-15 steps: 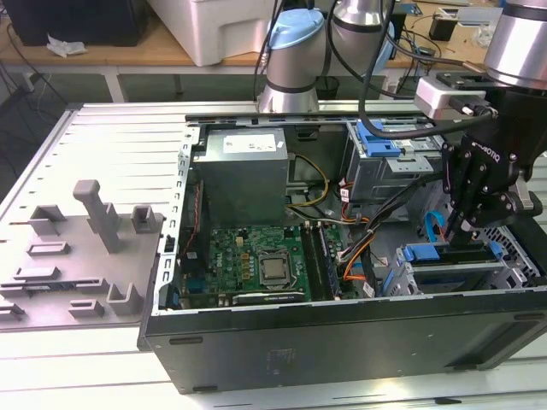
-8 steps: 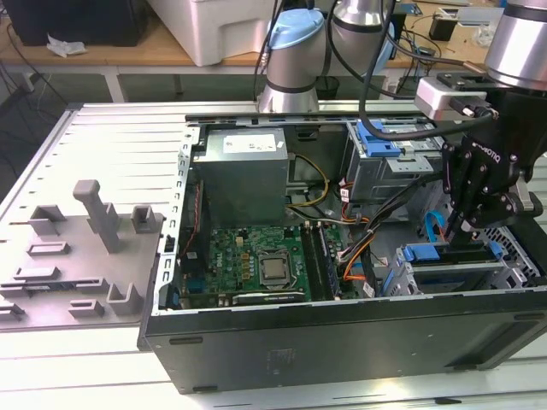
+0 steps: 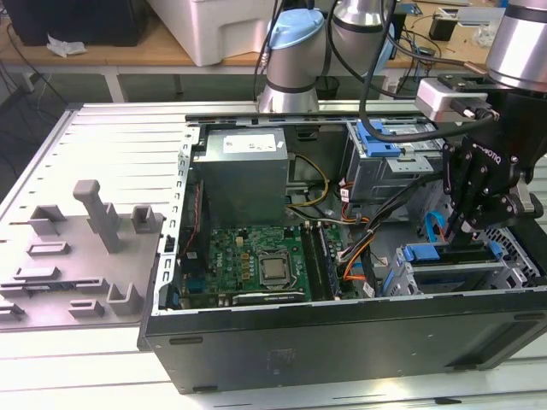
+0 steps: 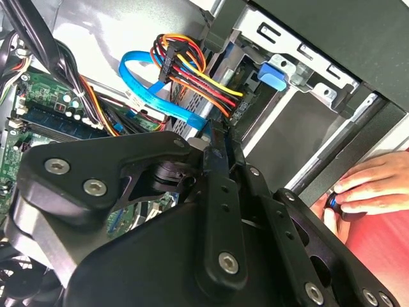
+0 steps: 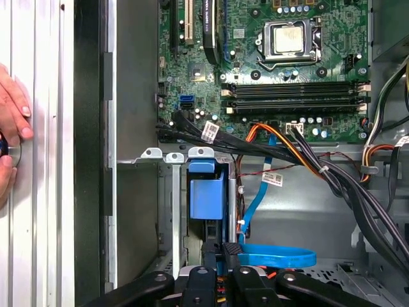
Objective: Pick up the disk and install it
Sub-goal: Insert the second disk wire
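Inside open case [image 3: 342, 337], hand [image 3: 459, 232] pinches bay-seated disk [image 3: 453, 275].

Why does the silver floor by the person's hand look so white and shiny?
In the first wrist view, overhead light glares off the ribbed metal table beside the hand, washing it pale. In the second wrist view, the end effector is a dark shape close to the camera. In the exterior view, the case interior sits in shadow.

Disk [image 3: 453, 275] sits in case [image 3: 342, 329] beneath claw [image 3: 461, 229].
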Motion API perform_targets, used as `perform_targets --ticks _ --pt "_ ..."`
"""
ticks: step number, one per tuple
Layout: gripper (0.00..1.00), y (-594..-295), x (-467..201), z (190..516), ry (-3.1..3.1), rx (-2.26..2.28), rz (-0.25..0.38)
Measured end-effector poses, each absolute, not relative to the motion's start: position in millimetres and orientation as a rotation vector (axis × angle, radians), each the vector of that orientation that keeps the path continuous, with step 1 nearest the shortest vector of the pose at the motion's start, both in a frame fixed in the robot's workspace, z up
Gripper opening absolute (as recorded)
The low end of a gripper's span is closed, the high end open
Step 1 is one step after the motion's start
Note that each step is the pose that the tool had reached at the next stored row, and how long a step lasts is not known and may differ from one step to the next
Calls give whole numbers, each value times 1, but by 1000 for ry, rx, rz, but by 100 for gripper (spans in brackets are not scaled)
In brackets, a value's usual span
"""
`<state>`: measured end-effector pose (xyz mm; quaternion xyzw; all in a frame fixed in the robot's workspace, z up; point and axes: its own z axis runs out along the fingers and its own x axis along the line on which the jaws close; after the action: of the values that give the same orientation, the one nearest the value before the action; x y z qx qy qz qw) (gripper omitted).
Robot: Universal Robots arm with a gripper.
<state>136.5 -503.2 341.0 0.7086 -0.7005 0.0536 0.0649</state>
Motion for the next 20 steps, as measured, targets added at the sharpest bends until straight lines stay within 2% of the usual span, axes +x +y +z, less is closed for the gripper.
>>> perform_targets --ticks 20 --pt "16 -503 137 338 -2114 2139 162"
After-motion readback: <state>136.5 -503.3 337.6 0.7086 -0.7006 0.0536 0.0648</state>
